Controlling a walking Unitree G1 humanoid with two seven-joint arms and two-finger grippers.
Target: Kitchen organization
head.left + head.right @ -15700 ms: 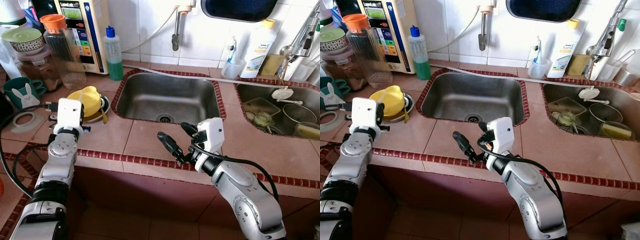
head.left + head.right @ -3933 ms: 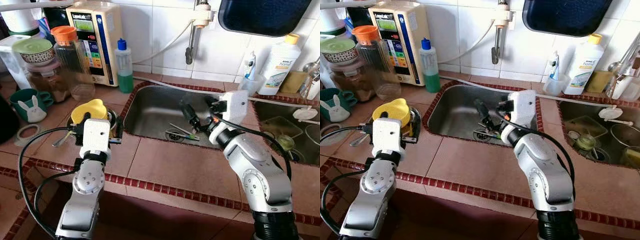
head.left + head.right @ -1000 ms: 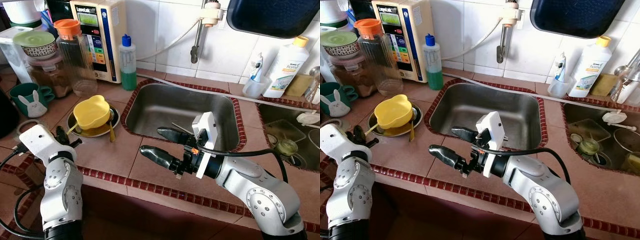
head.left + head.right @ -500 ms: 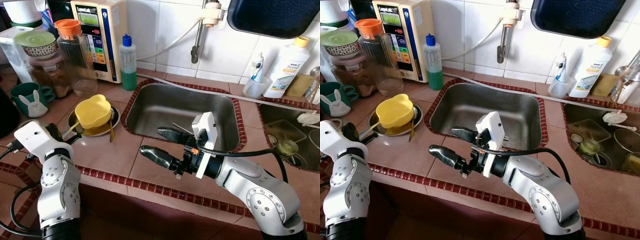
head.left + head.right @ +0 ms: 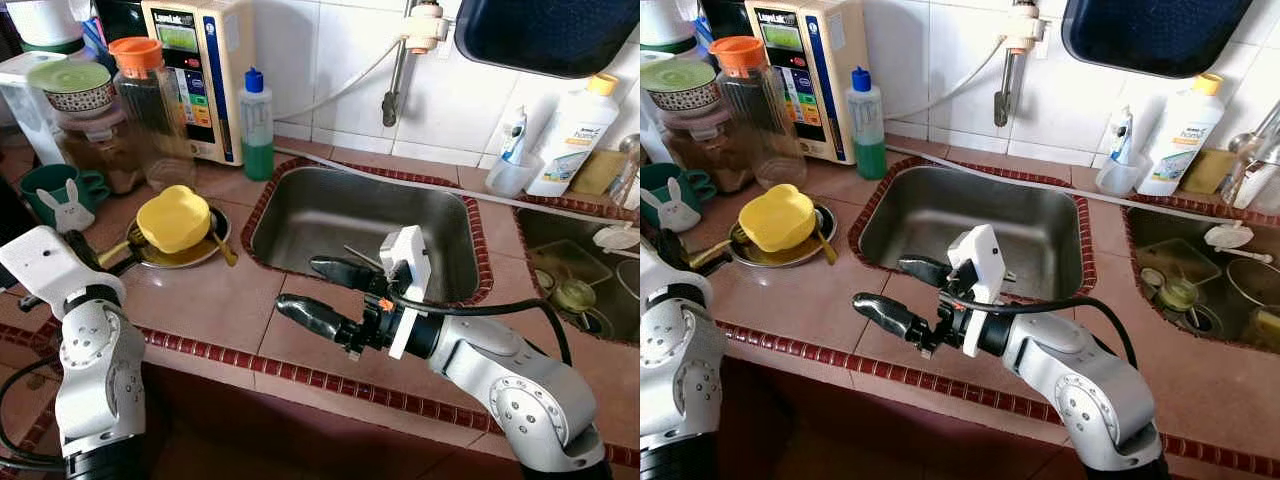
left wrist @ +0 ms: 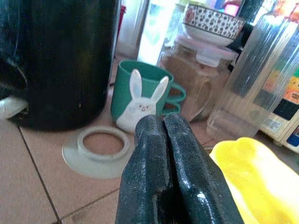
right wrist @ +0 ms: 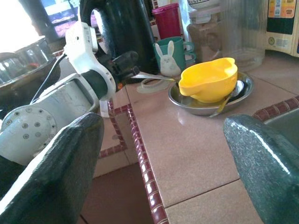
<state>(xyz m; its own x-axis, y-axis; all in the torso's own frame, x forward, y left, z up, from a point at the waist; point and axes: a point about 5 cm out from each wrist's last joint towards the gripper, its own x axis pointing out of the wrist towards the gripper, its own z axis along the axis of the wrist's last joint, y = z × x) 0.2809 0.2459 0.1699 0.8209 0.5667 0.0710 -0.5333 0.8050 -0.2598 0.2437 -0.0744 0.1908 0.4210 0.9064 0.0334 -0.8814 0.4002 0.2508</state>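
Observation:
A yellow bowl (image 5: pixel 175 218) sits upright on a steel plate (image 5: pixel 203 252) on the tiled counter, left of the sink (image 5: pixel 300 215). My left gripper (image 5: pixel 88 246) is just left of the plate, shut on the handle of a metal utensil (image 7: pixel 154 76) that reaches to the bowl. In the left wrist view its fingers (image 6: pixel 159 177) press together. A second utensil (image 5: pixel 224 251) leans on the plate's right rim. My right gripper (image 5: pixel 300 285) hovers open over the counter in front of the sink, holding nothing. A thin utensil (image 5: pixel 358 257) lies in the sink.
A green rabbit mug (image 6: pixel 140 100), a white ring lid (image 6: pixel 100 147) and a black kettle (image 6: pixel 56 60) stand left of the plate. Jars, a water purifier (image 5: pixel 195 70) and a green bottle (image 5: pixel 257 125) line the back. A second sink (image 5: pixel 575 270) at right holds dishes.
My left arm has swung left and back along the counter edge with the utensil. The bowl and plate have shifted slightly left. The right gripper has moved too and is a little higher.

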